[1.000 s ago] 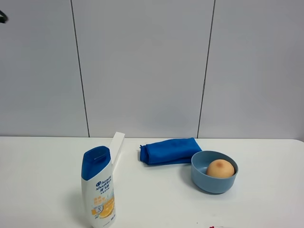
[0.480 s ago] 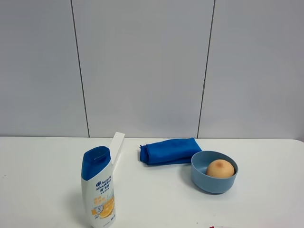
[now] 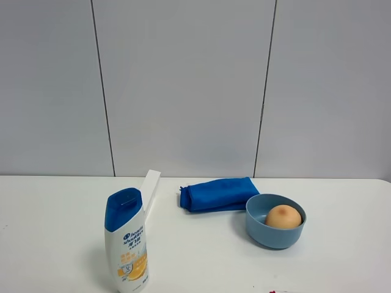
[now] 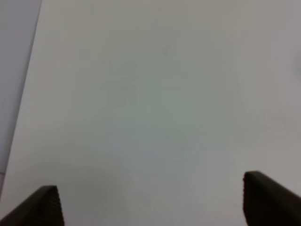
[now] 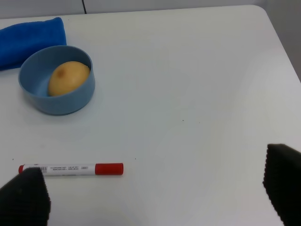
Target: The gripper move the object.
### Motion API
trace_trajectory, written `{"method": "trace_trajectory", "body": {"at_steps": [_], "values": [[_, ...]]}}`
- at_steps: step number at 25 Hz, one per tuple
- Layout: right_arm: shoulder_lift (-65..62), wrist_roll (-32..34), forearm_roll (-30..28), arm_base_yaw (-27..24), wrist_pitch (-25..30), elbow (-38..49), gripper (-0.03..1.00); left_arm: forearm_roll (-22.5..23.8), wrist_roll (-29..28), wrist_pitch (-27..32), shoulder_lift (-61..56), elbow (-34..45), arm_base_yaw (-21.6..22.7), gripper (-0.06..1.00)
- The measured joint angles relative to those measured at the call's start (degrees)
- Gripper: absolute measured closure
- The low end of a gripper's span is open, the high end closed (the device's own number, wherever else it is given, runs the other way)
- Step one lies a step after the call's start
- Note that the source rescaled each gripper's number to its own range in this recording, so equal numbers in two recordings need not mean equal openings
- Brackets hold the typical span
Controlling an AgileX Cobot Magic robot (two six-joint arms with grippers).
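The peach-orange object [image 3: 283, 217] lies inside a light blue bowl [image 3: 257, 227] at the right of the table; it also shows in the right wrist view [image 5: 68, 77], in the bowl [image 5: 59, 103]. Neither gripper shows in the exterior view. My right gripper [image 5: 155, 197] is open and empty, its two black fingertips [image 5: 26, 197] wide apart above the white table, well away from the bowl. My left gripper [image 4: 150, 202] is open and empty above bare white table, fingertips [image 4: 42, 207] at the frame's lower corners.
A blue-capped white shampoo bottle [image 3: 126, 241] stands at the front left. A folded blue cloth [image 3: 217, 193] lies behind the bowl, with a white strip [image 3: 149, 186] to its left. A red-capped white marker [image 5: 70, 168] lies in front of the bowl. The table's right edge [image 5: 282, 47] is near.
A dark bit of an arm at the top left corner of the exterior view one second ago has gone out of view. Nothing else has moved.
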Motion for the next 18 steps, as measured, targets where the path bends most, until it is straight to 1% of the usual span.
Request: {"method": "trace_trajectory", "body": {"at_steps": [6,18], "values": [[0.0,0.0,0.0,0.0,0.0,0.0,-0.03,-3.86,-0.8,0.35,-2.57,4.53,0.0,0.05],[0.0,0.0,0.0,0.0,0.0,0.0,-0.03,-4.38,-0.88,0.3,-2.92,4.59,-0.05,0.05]]}}
